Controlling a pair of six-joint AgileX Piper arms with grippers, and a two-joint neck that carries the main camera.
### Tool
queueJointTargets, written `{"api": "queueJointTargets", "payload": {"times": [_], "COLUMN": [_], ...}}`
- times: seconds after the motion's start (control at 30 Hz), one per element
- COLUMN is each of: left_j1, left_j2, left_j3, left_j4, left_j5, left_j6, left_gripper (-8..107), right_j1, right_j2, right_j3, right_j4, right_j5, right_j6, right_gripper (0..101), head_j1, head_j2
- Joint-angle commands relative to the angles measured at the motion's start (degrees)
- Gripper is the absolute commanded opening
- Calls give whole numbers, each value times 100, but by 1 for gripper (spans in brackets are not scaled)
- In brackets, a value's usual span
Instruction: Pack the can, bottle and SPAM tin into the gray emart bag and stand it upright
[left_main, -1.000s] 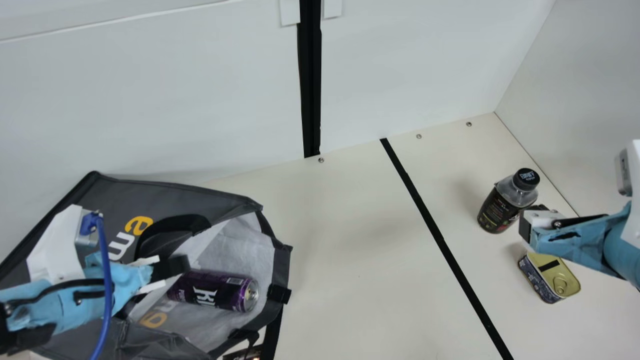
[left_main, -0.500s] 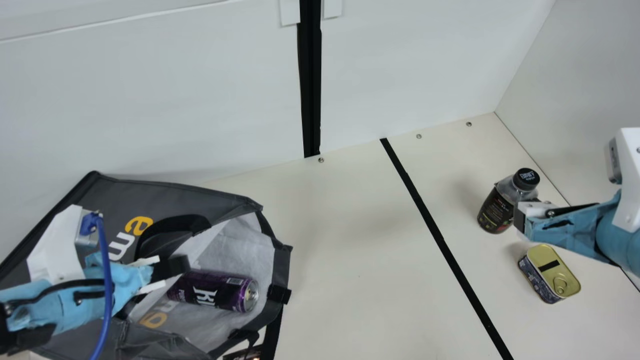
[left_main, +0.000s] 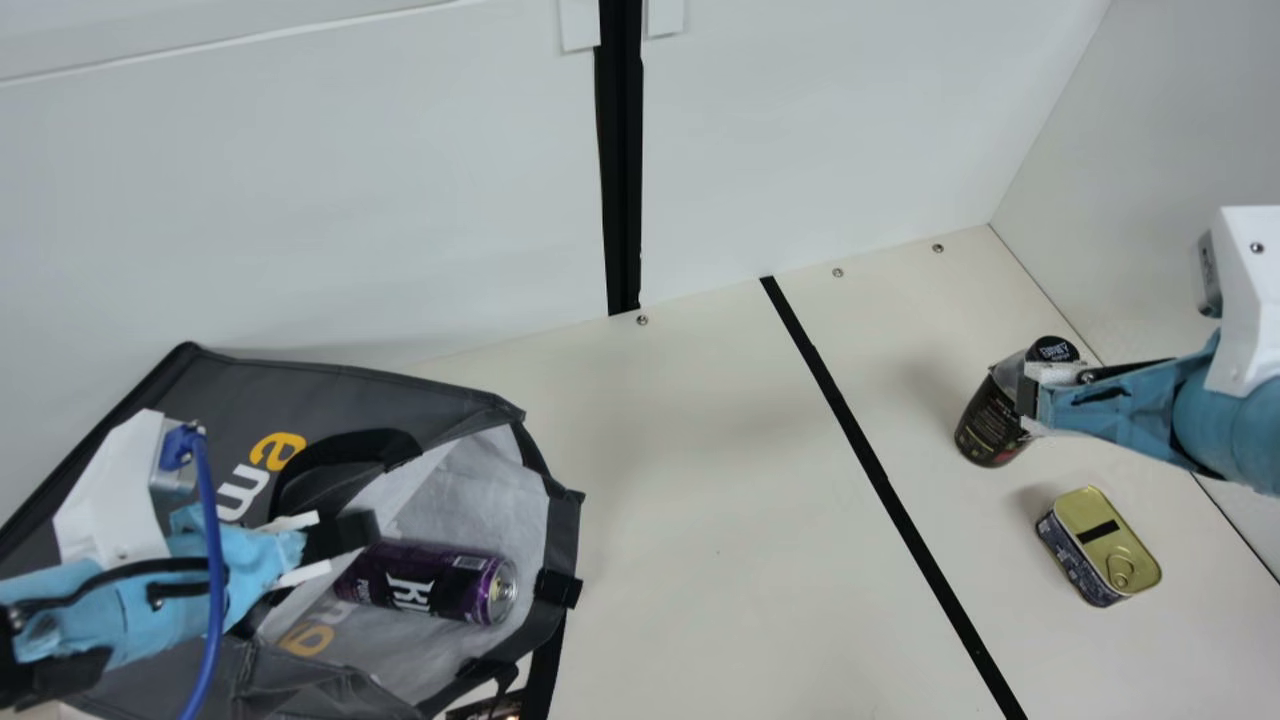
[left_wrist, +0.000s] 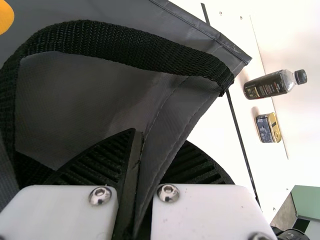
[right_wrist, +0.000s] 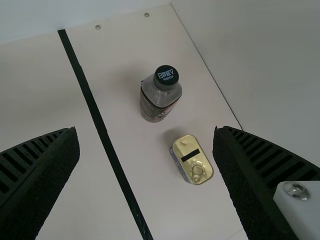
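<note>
My left gripper (left_wrist: 159, 138) pinches the edge of the gray bag (left_main: 360, 395), probably to hold its mouth open around the can (left_main: 425, 583). At right, my right gripper (right_wrist: 146, 129) is spread wide, likely for the bottle (left_main: 988, 420); the tin (left_main: 1083, 560) sits nearer.

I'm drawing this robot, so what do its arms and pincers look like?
The left arm and right arm have blue wrapping and white brackets; a blue cable runs over the left. The left pincer and right pincer have black, ribbed fingers.
</note>
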Motion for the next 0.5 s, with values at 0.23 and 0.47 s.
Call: {"api": "queueJointTargets", "payload": {"times": [0.23,0.47], "left_j1": [0,0], "left_j2": [0,0], "left_j3": [0,0], "left_j4": [0,0], "left_j5": [0,0], "left_j6": [0,0], "left_gripper": [-8,-8], "right_j1": [-321,-496], "right_j2": [475,840], "right_j3": [-293,-506], "right_j4": [260,398], "right_j5": [3,3], "right_j6": [-178,-354], "right_gripper": [95,95], "head_j1": [-130,-130], "head_j2": [-5,-5]}}
